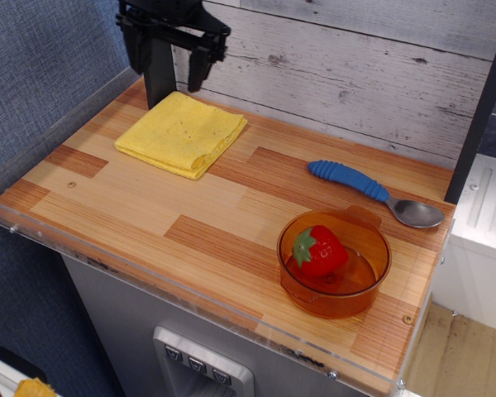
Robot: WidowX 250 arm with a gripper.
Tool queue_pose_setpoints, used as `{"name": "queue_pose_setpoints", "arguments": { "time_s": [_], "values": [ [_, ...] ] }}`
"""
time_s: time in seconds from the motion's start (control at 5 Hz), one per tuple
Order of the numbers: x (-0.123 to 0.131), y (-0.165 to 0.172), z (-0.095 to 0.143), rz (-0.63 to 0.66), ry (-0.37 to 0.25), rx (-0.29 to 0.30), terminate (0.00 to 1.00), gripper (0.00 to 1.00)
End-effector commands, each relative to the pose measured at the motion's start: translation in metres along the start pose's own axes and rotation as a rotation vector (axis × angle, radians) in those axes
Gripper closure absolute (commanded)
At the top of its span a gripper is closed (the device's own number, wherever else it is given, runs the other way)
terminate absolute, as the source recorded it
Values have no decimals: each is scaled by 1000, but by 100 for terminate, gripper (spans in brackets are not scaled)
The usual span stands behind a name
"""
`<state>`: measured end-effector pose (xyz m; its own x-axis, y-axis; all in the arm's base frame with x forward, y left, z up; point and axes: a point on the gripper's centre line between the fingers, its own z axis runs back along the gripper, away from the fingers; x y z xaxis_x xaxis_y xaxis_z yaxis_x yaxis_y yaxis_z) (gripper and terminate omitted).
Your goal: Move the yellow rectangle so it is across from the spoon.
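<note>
The gripper [169, 68] hangs spread and empty above the far left corner. The yellow rectangle [182, 132] looks soft, light and layered, so pinching a folded edge seems best; the spoon [374, 192] lies far right.

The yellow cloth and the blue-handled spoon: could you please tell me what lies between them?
Nothing; in this view only bare wooden tabletop separates the yellow cloth from the spoon.

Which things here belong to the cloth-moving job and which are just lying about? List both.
Part of the job:
- yellow cloth
- blue-handled spoon
- end effector, open, raised above the cloth's far edge

Just lying about:
- orange bowl
- toy strawberry inside the bowl
</note>
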<state>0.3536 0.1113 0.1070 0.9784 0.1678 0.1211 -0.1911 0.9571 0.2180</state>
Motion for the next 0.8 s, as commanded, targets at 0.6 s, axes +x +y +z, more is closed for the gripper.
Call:
{"name": "queue_pose_setpoints", "arguments": {
  "time_s": [0.6],
  "values": [
    [-120,-48,55,-36,87,-98,0,0]
  ]
}}
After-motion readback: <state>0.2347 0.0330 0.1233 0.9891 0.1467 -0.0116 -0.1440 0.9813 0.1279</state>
